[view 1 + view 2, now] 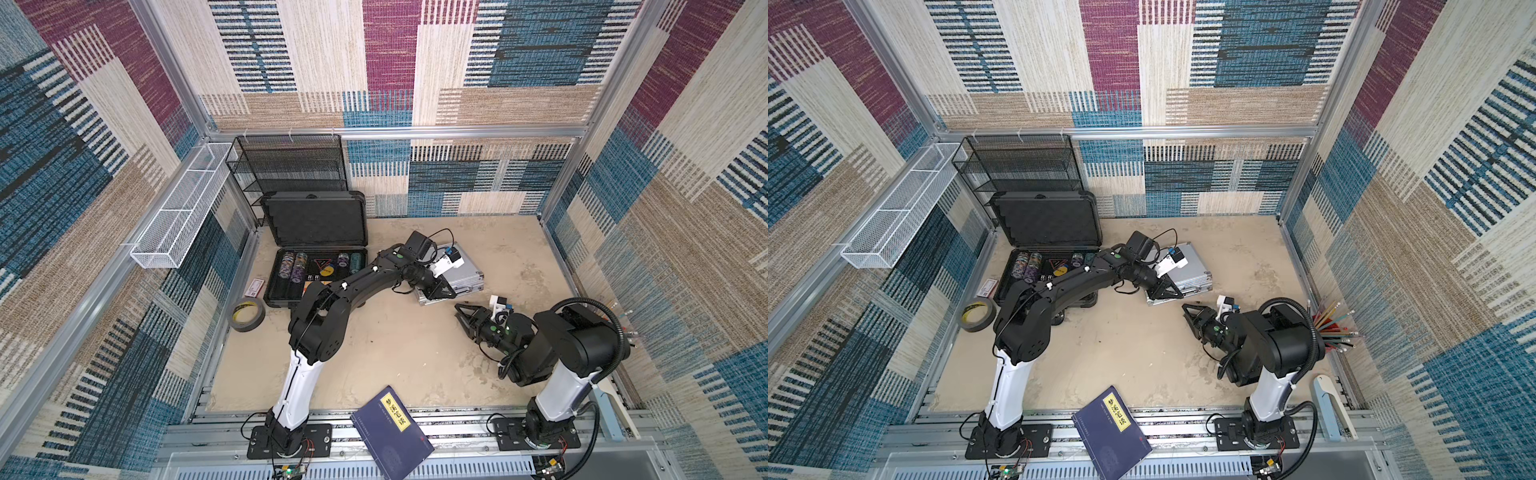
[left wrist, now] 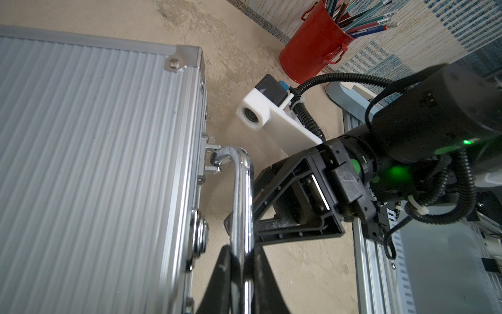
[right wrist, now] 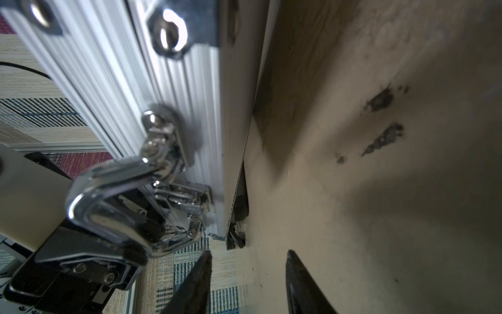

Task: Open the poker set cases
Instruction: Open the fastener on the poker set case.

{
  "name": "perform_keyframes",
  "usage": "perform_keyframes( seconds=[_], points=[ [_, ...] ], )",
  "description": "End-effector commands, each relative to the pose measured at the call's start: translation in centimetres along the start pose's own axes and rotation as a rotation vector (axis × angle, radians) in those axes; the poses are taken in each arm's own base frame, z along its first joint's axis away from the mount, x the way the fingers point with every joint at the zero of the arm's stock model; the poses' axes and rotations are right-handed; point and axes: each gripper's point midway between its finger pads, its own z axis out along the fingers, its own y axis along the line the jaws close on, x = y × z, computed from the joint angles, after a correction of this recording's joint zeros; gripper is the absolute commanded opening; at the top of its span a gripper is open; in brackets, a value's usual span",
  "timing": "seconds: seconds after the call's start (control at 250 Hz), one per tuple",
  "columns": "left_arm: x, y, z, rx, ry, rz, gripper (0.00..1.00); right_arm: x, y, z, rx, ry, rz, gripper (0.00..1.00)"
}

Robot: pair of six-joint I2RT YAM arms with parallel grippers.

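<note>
Now our left gripper (image 1: 448, 292) is clamped on the chrome handle (image 2: 242, 190) of the silver case (image 1: 467, 272), mid-frame in both top views. We see the right gripper (image 1: 460, 316) just below and to the right, jaws apart, holding nothing.

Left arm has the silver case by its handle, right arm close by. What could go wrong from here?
1. The left gripper is shut on the smooth chrome handle of the silver case; pulling could slip, or drag the whole case if a latch still holds, which I cannot tell.
2. The right gripper, open, sits close to that handle; the grippers could collide.
</note>
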Motion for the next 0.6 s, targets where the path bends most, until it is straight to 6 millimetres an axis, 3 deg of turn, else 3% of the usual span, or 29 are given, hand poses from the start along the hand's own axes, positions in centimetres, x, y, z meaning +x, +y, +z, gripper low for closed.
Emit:
perform_keyframes(
  seconds=[0.0,0.596],
  points=[
    [-3.2,-2.5,-0.6,0.136,-0.127,0.093,0.0,-0.9,5.7,-0.6,-0.221,-0.05,-0.1,0.46],
    [-2.5,-2.5,-0.1,0.151,-0.117,0.068,0.0,-1.7,7.7,0.4,-0.29,-0.06,-0.096,0.44]
  ],
)
